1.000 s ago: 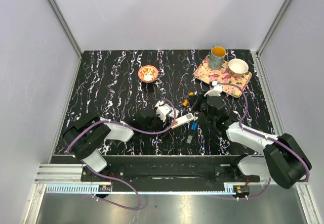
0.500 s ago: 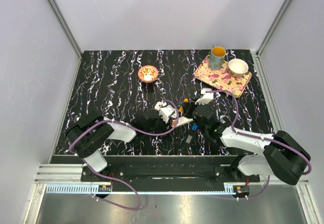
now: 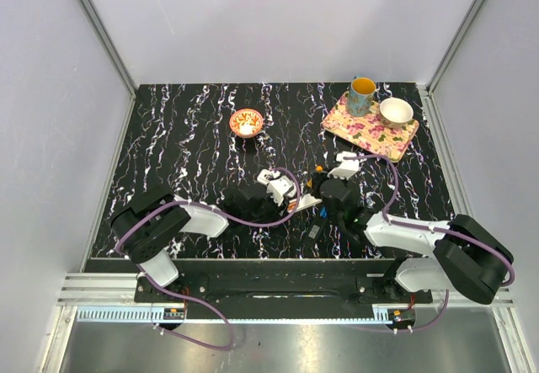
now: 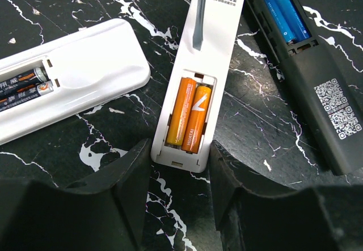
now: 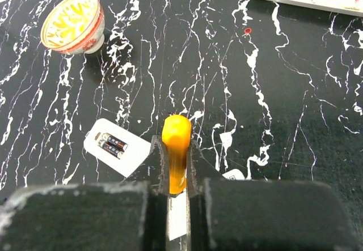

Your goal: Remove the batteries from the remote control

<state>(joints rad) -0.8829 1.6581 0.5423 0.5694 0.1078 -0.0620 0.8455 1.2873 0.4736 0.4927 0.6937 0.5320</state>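
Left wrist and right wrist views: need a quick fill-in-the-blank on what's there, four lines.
1. The left gripper clamps the middle white plastic remote, whose two cylindrical batteries are ___.
2. The black plastic remote holds two ___ cells.
3. The other white remote holds a ___ cell pair.
4. The orange-handled tool sits in the right gripper, whose jaws are ___.

Missing words: orange; blue; black; shut

Before you: a polished, white-veined black marble-look desk (image 4: 68,143), a smooth white plastic remote (image 4: 218,41), its glossy orange batteries (image 4: 189,118), a matt dark plastic remote (image 4: 323,103).
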